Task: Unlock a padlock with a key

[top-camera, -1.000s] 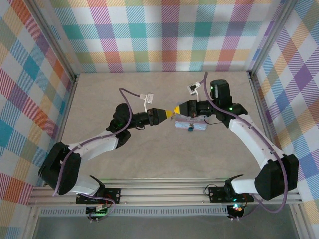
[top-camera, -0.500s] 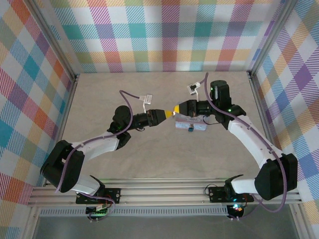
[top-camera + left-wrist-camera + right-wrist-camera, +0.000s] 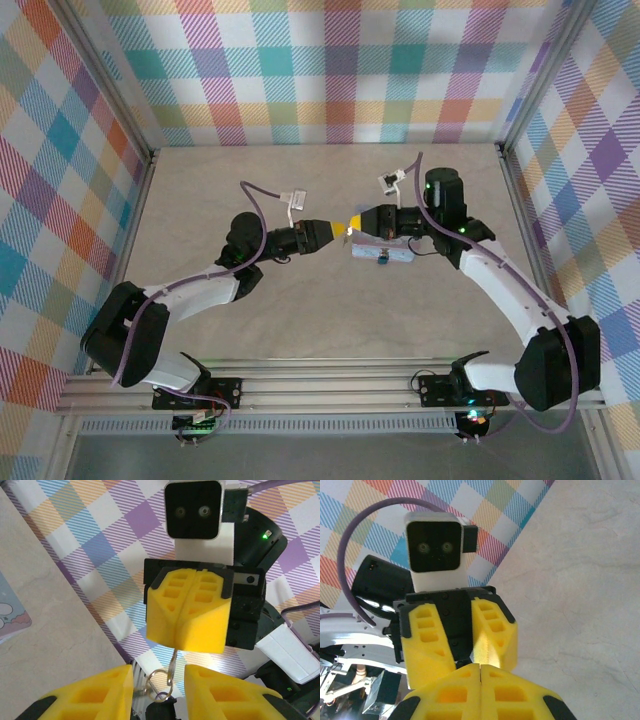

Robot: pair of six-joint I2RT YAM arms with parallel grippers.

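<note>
The two claws meet tip to tip in the air above the table [image 3: 300, 330], just beside the pale blue box [image 3: 392, 253]. The left claw [image 3: 328, 231] holds nothing, the key's ring hanging between its spread yellow fingers [image 3: 90, 695]. The padlock hangs on the clasp of the box. The right claw [image 3: 357, 221] is clenched, fingers flush, on the key [image 3: 172, 664], a thin pale blade that projects from its tip toward the open left claw. A wire ring [image 3: 156, 684] lies beside the blade. The step in hand is judged to be a handover of the key between the claws; the blade tip is not in the keyway. The blade should be aligned with the keyway axis before any advance. The advance should be slow and straight, since the thin blade may bend or slip under side load. Rotation should follow only after full seating, and the ring should not snag on a finger.
</note>
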